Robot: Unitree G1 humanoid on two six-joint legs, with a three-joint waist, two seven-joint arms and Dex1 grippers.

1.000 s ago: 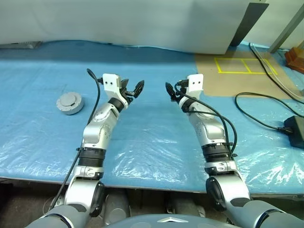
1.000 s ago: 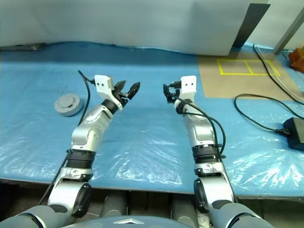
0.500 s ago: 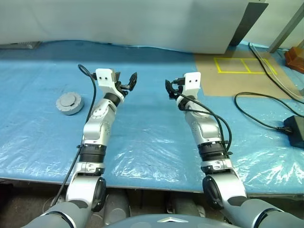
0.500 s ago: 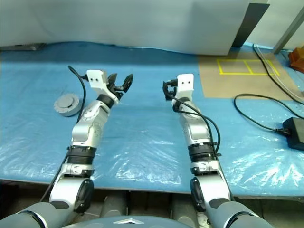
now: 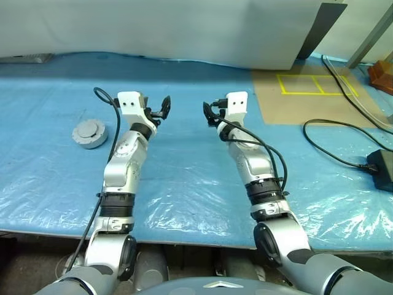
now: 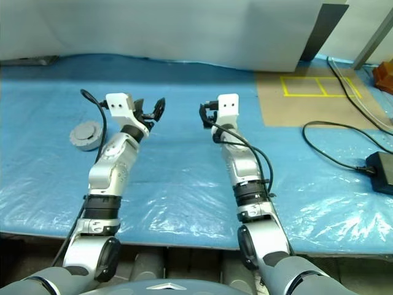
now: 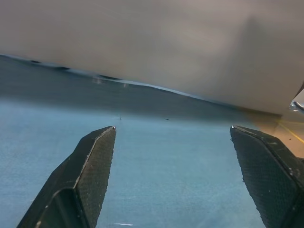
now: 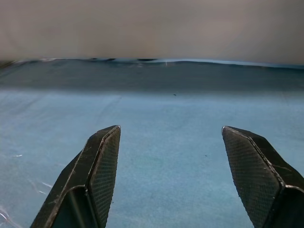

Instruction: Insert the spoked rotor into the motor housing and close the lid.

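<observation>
Both arms up over the middle of the blue plastic-covered worktop, nothing in either one. Left gripper has fingers spread wide with only blue sheet between them; right gripper the same, fingers apart and empty.

One grey round part sits on the worktop toward its left edge, lid on top by the look of it: plain cap with a small raised centre. It sits near the left gripper, off to that arm's outer side. Can't tell from here whether it's the lid alone or the lid sitting on the motor housing; no copper visible. I can't pick out the spoked rotor.

My read: the assembly looks closed, or else the parts are not laid out yet. Either way, no step is in hand.

Risks from here:
- left arm swinging outward low could clip the lid and shove it off toward the left edge; the plastic sheet is slick and wrinkled, so the part would slide easily
- if the lid is only resting and not seated, any nudge pops it loose
- grabbing the stack by the cap alone could lift the lid and leave the housing behind
- black cable and adapter at the right edge are a snag hazard if the right arm sweeps that way
</observation>
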